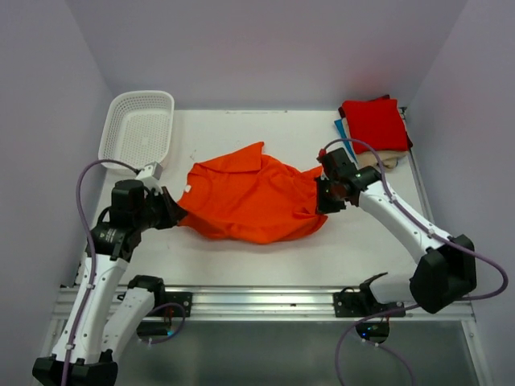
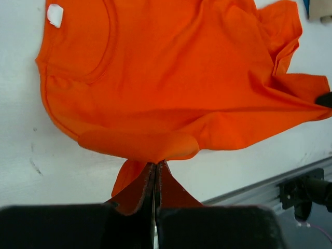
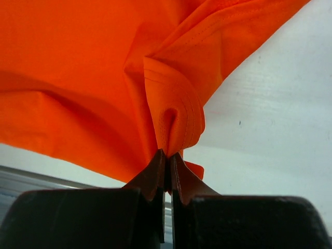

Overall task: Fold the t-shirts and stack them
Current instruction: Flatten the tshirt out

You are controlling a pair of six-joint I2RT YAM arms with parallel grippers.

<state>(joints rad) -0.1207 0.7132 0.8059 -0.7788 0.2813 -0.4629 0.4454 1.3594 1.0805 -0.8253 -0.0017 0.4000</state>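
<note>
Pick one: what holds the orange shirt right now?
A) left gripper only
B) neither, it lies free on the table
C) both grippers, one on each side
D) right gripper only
C: the left gripper and the right gripper are each shut on a pinch of cloth at opposite sides of the orange shirt.

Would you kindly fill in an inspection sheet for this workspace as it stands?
Surface: white table, faint marks.
Job's things: orange t-shirt crumpled mid-table; folded stack, red on top, far right corner.
Clutter: white mesh basket, far left corner.
Grippers: left gripper shut on orange t-shirt's left edge; right gripper shut on its right edge.
Cables: purple cables looping beside both arms.
Surroundings: plain pale walls; metal rail along the table's front edge, grey floor before it.
</note>
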